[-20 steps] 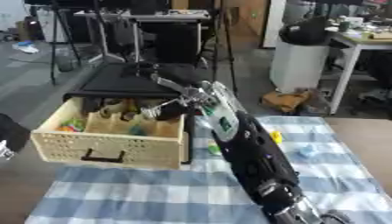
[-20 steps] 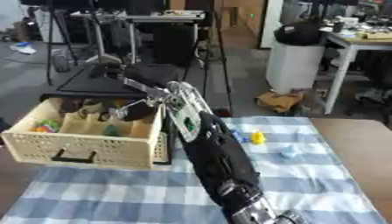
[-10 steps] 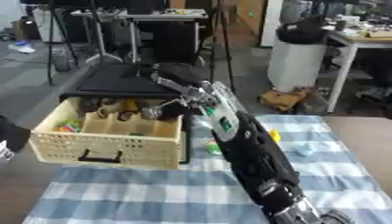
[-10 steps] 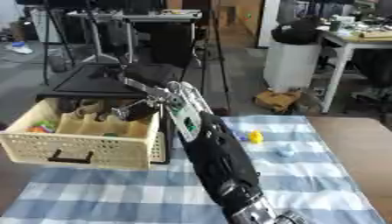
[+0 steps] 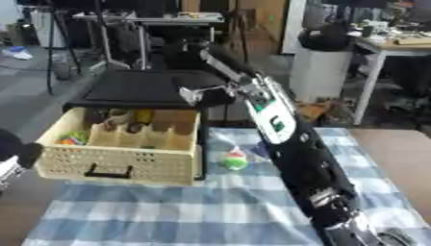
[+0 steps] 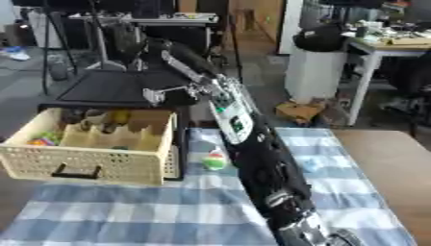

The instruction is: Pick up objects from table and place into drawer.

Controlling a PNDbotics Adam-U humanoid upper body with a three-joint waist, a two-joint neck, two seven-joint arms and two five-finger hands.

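Drawer [image 5: 126,158] stands open; our right hand [image 6: 172,93], grasp indiscernible, hovers above it; we advise releasing well inside its rim.

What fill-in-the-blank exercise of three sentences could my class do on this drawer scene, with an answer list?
1. The cream drawer stands pulled ____ from the black cabinet.
2. The robot's right hand is raised above the ____ corner of the drawer.
3. A small green, white and red object lies on the ____ tablecloth, beside the drawer.

Missing words: open; back right; checked
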